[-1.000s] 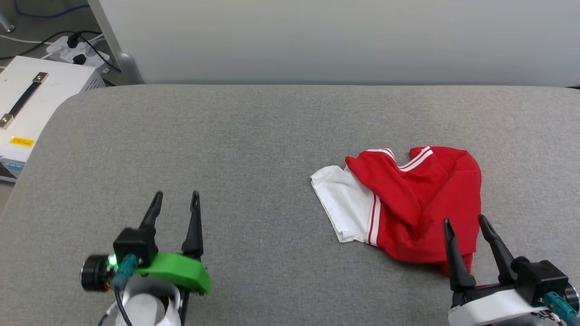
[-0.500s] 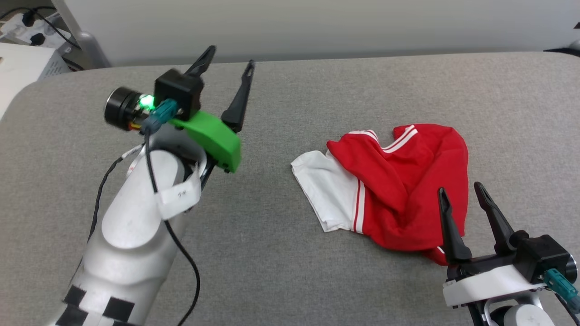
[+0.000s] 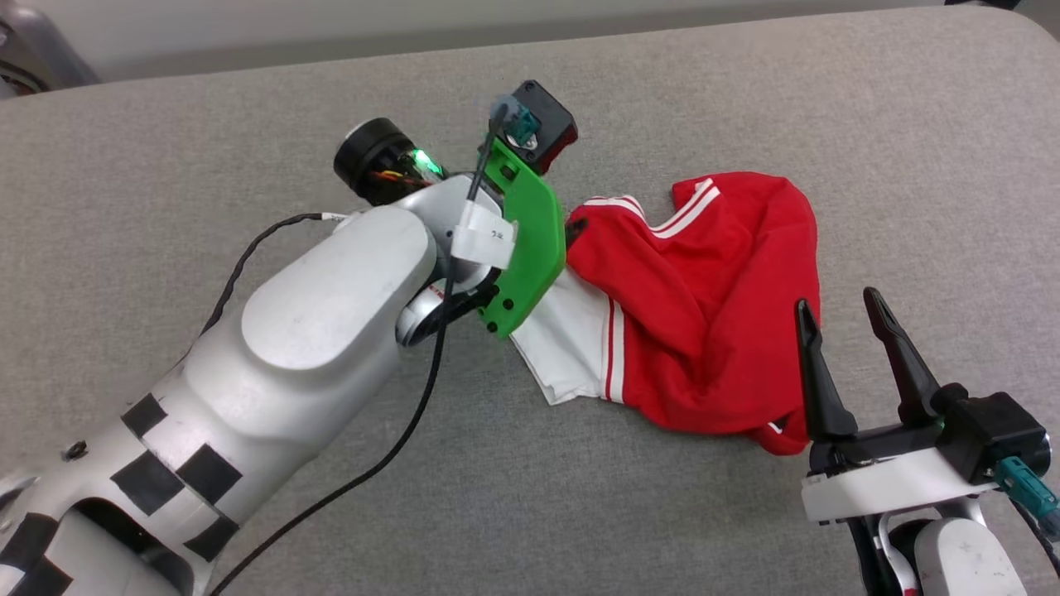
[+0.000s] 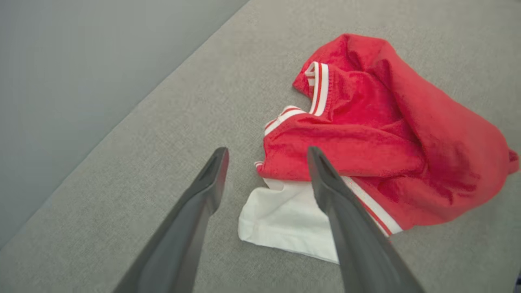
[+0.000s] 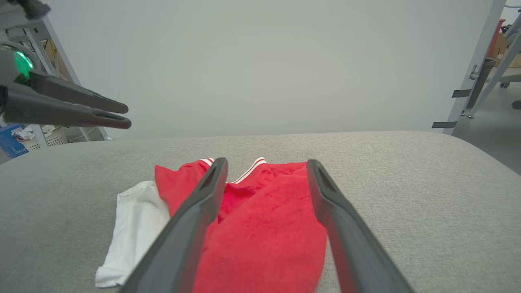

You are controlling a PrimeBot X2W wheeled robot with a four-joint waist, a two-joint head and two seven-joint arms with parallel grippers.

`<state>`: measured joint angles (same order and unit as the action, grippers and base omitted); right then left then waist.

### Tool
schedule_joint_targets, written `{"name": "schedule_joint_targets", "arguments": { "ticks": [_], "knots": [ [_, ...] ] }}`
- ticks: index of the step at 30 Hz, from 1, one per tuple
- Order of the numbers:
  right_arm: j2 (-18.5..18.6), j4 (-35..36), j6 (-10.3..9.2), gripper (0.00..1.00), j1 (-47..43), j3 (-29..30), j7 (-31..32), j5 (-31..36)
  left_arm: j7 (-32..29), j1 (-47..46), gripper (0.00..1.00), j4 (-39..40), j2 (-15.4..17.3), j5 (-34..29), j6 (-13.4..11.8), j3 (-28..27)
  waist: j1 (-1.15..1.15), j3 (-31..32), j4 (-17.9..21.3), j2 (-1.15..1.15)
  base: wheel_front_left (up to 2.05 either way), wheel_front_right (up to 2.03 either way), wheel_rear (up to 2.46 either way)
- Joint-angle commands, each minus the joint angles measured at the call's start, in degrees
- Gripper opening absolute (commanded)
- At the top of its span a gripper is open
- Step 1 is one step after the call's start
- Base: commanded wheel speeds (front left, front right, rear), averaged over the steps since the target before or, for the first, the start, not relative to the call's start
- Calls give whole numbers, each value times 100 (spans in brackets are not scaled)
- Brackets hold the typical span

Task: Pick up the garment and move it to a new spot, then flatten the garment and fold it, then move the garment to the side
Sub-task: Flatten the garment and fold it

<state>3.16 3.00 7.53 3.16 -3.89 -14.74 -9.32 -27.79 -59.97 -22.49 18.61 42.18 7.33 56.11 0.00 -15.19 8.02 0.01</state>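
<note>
The garment [image 3: 704,314] lies crumpled on the grey table, red with a white sleeve [image 3: 571,348] sticking out on its left and striped trim near the top. My left arm reaches across to it, its green wrist mount [image 3: 522,240] over the sleeve's edge. In the left wrist view my left gripper [image 4: 267,149] is open above the garment [image 4: 386,134], at the red edge beside the white sleeve [image 4: 281,219]. The right wrist view shows the left gripper [image 5: 124,116] held well above the table. My right gripper [image 3: 836,300] stands open at the garment's near right edge, holding nothing, with the garment [image 5: 264,228] just beyond its fingers.
The grey padded table [image 3: 248,124] stretches wide on every side of the garment. A pale wall [image 5: 260,61] runs behind its far edge. Shelving with a basket [image 5: 53,138] stands off the left end and metal frame legs [image 5: 480,69] off the right.
The head camera has tilted and turned. My left arm has swung from the near left up and across to the garment's left edge. The right gripper stays by the garment, and both stay open.
</note>
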Motion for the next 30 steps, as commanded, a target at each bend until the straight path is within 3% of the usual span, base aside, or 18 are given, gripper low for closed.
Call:
{"name": "schedule_joint_targets", "arguments": {
  "ticks": [1, 9, 19, 20, 21, 25, 30],
  "knots": [
    [-15, 36, -4, 100, 141, -5, -26, -35, -240, -167, 100, 19, 111, 228, 15, 234, 0, -249, 202, -1, 0, 0, 0],
    [-26, 49, -4, 100, 361, -35, -26, -135, -1012, -369, 100, -61, 472, 932, 15, 1505, 0, -640, 430, -1, 0, 0, 0],
    [-27, 42, -4, 100, 550, -35, -26, -236, -1769, 376, 98, -51, 660, 553, 15, 1721, 0, -910, 510, -1, 0, 0, 0],
    [-27, 36, -4, 100, 556, -37, -26, -236, -1763, 411, 24, -26, 669, 525, 15, 1722, 0, -913, 498, -1, 0, 0, 0],
    [-27, 32, -4, 100, 556, -30, -26, -234, -1714, 421, 0, -16, 670, 510, 15, 1722, 0, -904, 480, -1, 0, 0, 0],
    [-28, -25, -4, 100, 452, 51, -26, -136, -814, 125, 0, 66, 655, 712, 15, 1717, 0, -613, 220, -1, 0, 0, 0],
    [-28, -45, -4, 100, 281, 148, -26, -60, 147, -89, 0, 369, 958, 1078, 15, 1546, 0, -236, -33, -1, 0, 0, 0]
  ]
}}
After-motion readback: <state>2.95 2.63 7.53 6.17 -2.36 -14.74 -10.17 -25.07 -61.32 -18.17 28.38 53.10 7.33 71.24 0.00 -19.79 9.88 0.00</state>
